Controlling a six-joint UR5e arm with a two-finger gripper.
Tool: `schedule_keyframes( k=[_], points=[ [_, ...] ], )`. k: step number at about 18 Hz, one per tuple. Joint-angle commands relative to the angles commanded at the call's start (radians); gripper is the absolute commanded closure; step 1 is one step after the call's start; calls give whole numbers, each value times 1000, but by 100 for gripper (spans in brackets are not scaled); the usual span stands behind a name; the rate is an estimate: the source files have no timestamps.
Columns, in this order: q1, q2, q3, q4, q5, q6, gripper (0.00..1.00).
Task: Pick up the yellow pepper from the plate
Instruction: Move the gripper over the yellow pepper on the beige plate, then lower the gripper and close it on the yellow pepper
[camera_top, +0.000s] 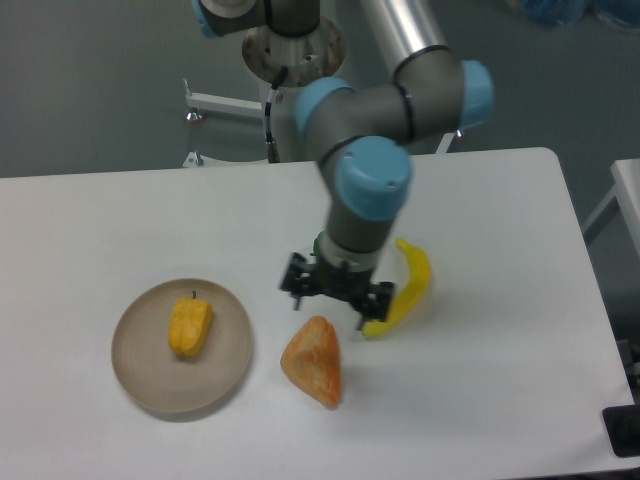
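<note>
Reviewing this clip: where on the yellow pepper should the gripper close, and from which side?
Probably from straight above, closing across the narrow left-right width of the yellow pepper at mid-body. It lies on the plate with its stem toward the far rim, long sides exposed. The gripper hangs to its right.

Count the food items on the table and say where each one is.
3. The yellow pepper lies on the plate at left; the orange wedge sits mid-table right of the plate; the banana lies beside the gripper. The arm may hide others.

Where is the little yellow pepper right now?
The yellow pepper lies on the plate at the table's lower left, left of the orange wedge.
</note>
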Motion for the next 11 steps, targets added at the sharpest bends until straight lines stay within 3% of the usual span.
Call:
schedule_keyframes(
  k=[4,9,11],
  points=[
    [-51,5,-24,9,3,-52,0],
    [-115,5,-112,136,15,-117,0],
    [-137,5,-130,150,35,-129,0]
  ],
)
